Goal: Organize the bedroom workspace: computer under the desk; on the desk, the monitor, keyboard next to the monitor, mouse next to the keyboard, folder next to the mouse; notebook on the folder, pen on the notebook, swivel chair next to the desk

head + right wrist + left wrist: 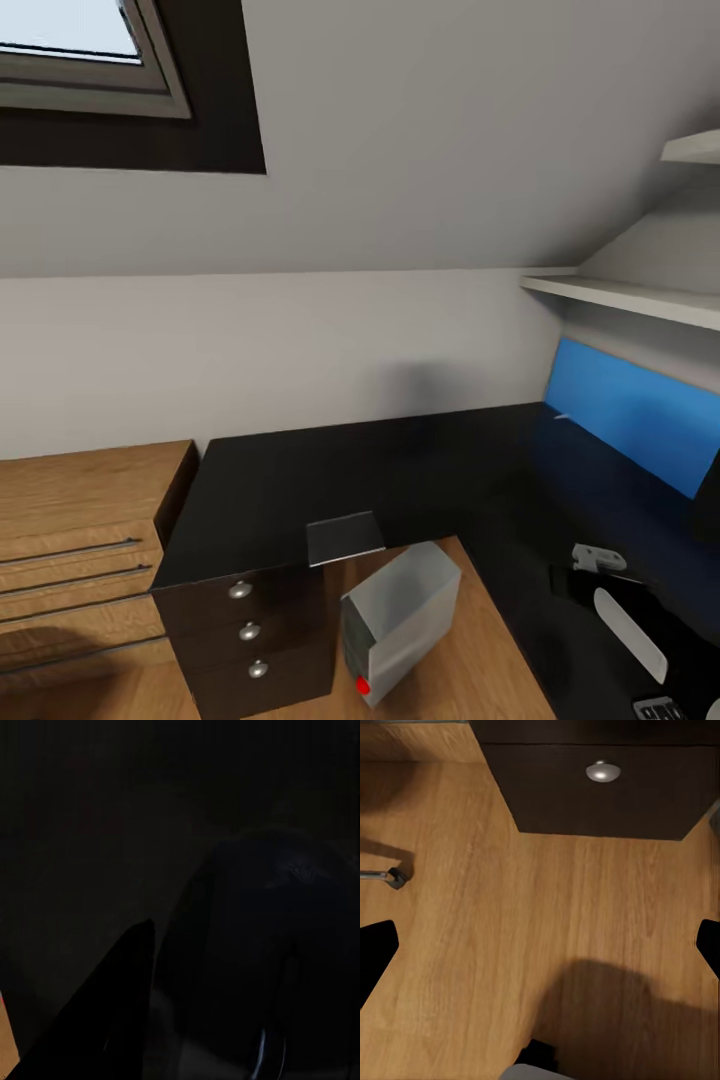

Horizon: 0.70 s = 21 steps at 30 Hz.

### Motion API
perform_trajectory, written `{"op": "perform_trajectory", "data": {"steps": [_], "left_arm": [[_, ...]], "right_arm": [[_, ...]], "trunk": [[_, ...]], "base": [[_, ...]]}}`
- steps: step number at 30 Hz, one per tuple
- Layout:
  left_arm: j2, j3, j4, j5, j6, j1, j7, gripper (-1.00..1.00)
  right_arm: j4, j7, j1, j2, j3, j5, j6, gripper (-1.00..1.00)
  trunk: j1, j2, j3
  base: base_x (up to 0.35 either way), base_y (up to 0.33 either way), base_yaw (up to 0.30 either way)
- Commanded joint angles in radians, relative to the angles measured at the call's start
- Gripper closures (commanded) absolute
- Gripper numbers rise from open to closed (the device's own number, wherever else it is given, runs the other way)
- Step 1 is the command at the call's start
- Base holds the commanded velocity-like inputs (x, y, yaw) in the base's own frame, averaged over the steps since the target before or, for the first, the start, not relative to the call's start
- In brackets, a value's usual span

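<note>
The desk [300, 480] has a glossy black L-shaped top. A grey notebook [345, 538] lies at its front edge above the drawers. The light grey computer [400, 620] stands tilted on the floor in the desk's inner corner. A large blue panel stands at the back of the right wing by the wall, with a small white pen [563, 416] at its near corner. The keyboard [660, 710] peeks in at the bottom right. My right arm [598, 558] hangs over the right wing. A rounded black mouse [270, 960] looms beside one finger [112, 1020]. My left gripper [540, 945] is open above the floor.
A wooden cabinet [80, 540] with long bar handles stands left of the desk. White shelves [630, 295] jut from the right wall under the sloped ceiling. A drawer knob [602, 772] and a chrome leg with a caster [394, 876] show near the left gripper.
</note>
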Motion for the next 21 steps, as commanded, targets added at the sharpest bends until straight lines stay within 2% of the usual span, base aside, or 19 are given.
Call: {"op": "perform_trajectory", "data": {"steps": [1, 8, 19, 21], "left_arm": [[0.002, -0.008, -0.001, 0.011, -0.006, -0.001, 0.007, -1.0], [0.002, -0.008, -0.001, 0.011, -0.007, -0.001, 0.007, -1.0], [0.002, -0.008, -0.001, 0.011, -0.006, -0.001, 0.007, -1.0], [0.002, -0.008, 0.0, 0.011, -0.006, -0.002, 0.007, -1.0]], "right_arm": [[0.004, -0.008, -0.001, -0.002, 0.006, -0.011, -0.001, 1.0], [0.043, -0.002, -0.001, -0.001, 0.01, 0.056, -0.006, 1.0], [0.112, 0.005, -0.001, 0.0, 0.01, 0.069, -0.047, 1.0], [0.138, 0.005, -0.001, 0.001, 0.01, 0.07, -0.076, 1.0]], "trunk": [[0.0, -0.001, -0.001], [0.0, -0.001, 0.004], [0.0, -0.001, 0.005], [0.0, -0.001, 0.005]], "base": [[0.0, 0.0, -0.237], [0.0, 0.0, -0.242], [0.0, 0.0, -0.048], [0.0, 0.0, -0.002]]}}
